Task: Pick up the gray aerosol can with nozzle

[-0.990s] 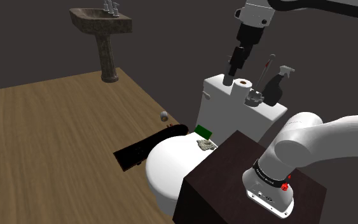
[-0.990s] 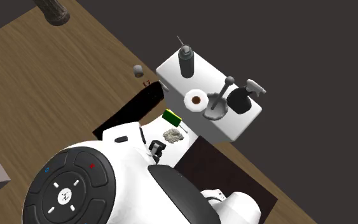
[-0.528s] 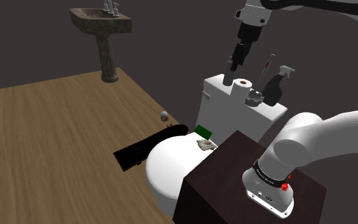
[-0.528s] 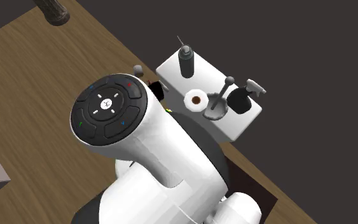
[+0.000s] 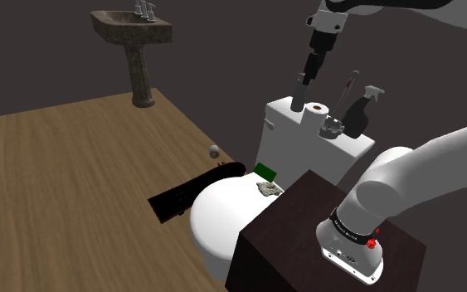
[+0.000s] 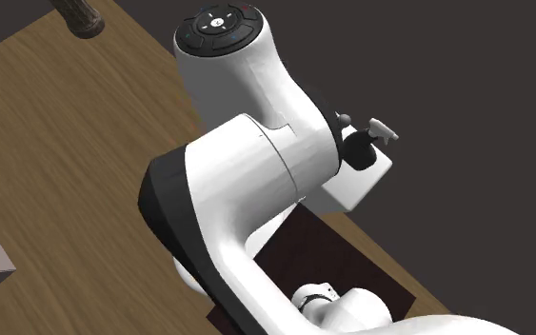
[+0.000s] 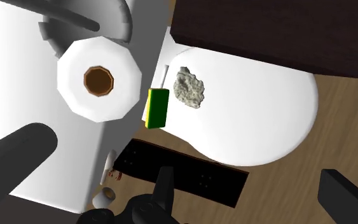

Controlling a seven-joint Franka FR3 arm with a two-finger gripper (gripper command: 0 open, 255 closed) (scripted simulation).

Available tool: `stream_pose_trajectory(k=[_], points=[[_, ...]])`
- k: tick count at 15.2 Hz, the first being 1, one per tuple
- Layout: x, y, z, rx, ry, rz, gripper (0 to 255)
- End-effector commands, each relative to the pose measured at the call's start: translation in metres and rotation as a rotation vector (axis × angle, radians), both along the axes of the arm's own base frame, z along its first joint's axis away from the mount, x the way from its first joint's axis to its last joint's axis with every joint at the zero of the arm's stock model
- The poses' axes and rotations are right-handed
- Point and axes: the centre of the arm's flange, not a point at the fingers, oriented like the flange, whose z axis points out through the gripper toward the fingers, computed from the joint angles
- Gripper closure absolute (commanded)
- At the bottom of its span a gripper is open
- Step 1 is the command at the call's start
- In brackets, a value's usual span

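Observation:
The aerosol can [image 5: 296,94] is a dark gray cylinder with a thin nozzle, upright at the far end of the white toilet tank [image 5: 285,133]. In the wrist view the can [image 7: 17,159] lies off to the side of my fingers, not between them. My black gripper [image 5: 304,80] hangs well above the tank, some way off from the can and clear of it. It is open [image 7: 254,194], its two fingers standing far apart with nothing between them. The arm covers the can in the second exterior view.
On the tank stand a toilet paper roll [image 7: 98,79], a small bowl with a stick [image 5: 333,126] and a dark spray bottle [image 5: 362,112]. A green block [image 7: 157,108] and a crumpled wad [image 7: 190,88] lie on the toilet lid [image 7: 254,121]. A pedestal sink [image 5: 133,33] stands far off.
The gripper has moved toward the tank. In the second exterior view the arm has swung across and now covers most of the tank.

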Motion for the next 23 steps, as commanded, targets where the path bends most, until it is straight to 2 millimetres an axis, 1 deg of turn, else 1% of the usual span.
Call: stream_pose_trajectory(k=[1, 19, 22, 23], points=[[0.011, -0.026, -0.004, 0.003, 0.007, 0.007, 0], [0.129, -0.239, -0.047, 0.045, 0.068, 0.063, 0], [0.149, -0.274, -0.056, 0.052, 0.078, 0.073, 0], [0.154, -0.282, -0.058, 0.053, 0.081, 0.075, 0]])
